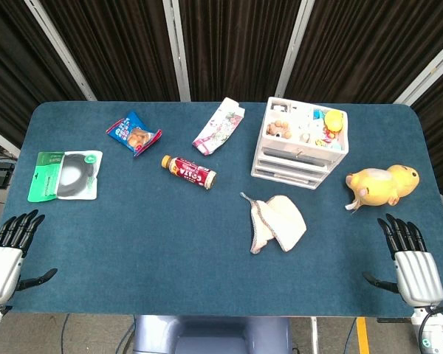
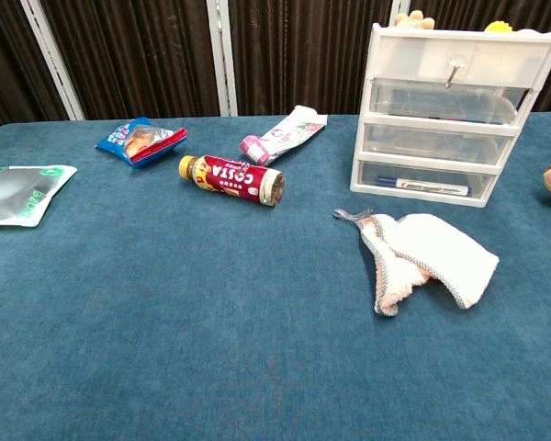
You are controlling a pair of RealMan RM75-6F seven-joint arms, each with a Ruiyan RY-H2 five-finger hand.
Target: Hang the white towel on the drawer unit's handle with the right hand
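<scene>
We are seeing the white towel lying crumpled just near of the white drawer unit, left of a yellow plush toy. Bottle is reading "COSTA". Left hand and right hand are resting spread, holding nothing.

We see a table covered in dark blue-green cloth, rounded at its far corners. Behind it hang dark pleated curtains crossed by pale bars, perhaps window frames. Light falls evenly.
</scene>
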